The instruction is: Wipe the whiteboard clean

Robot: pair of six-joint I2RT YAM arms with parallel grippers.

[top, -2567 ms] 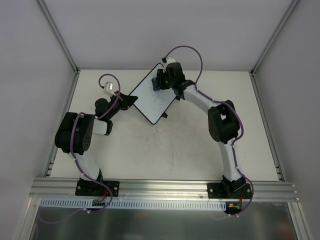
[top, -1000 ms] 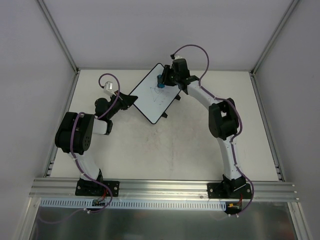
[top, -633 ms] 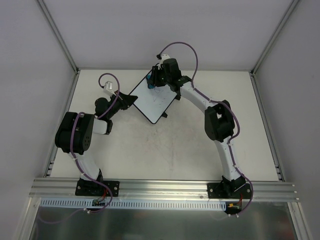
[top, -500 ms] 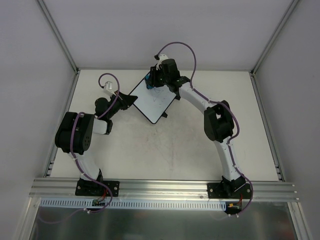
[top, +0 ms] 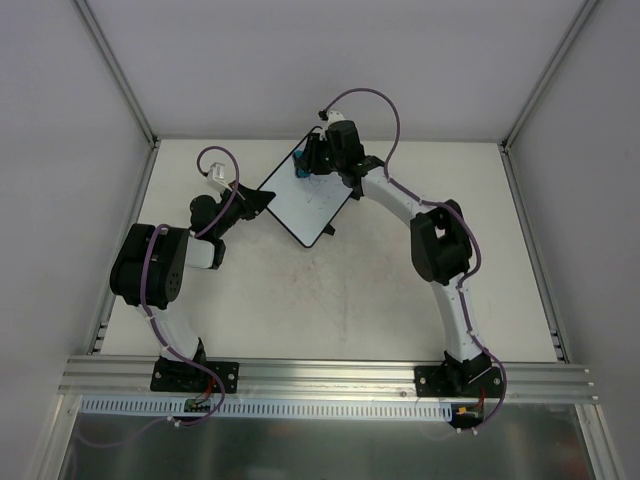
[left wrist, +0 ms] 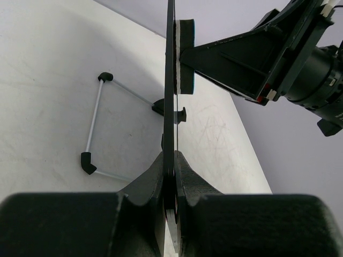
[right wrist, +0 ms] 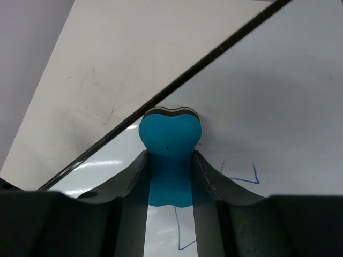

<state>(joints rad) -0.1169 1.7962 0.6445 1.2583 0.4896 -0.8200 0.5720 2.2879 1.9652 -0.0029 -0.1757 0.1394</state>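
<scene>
The whiteboard [top: 308,200] is a white board with a black rim, propped at the back of the table. My left gripper [top: 262,199] is shut on its left corner; in the left wrist view the board [left wrist: 170,80] is edge-on between the jaws. My right gripper [top: 303,166] is shut on a blue bone-shaped eraser [right wrist: 169,155] and presses it on the board near the upper rim. Thin blue scribbles [right wrist: 244,176] remain beside and below the eraser on the board [right wrist: 278,96]. The eraser [left wrist: 186,56] touches the board face in the left wrist view.
The board's wire stand [left wrist: 94,126] with black feet lies behind the board. Grey walls and aluminium posts [top: 115,70] close in the table at the back and both sides. A metal rail [top: 320,372] runs along the front edge.
My right gripper has swept the eraser from the board's upper right part toward the upper left rim, then shifted slightly back. The left gripper and board have stayed put.
</scene>
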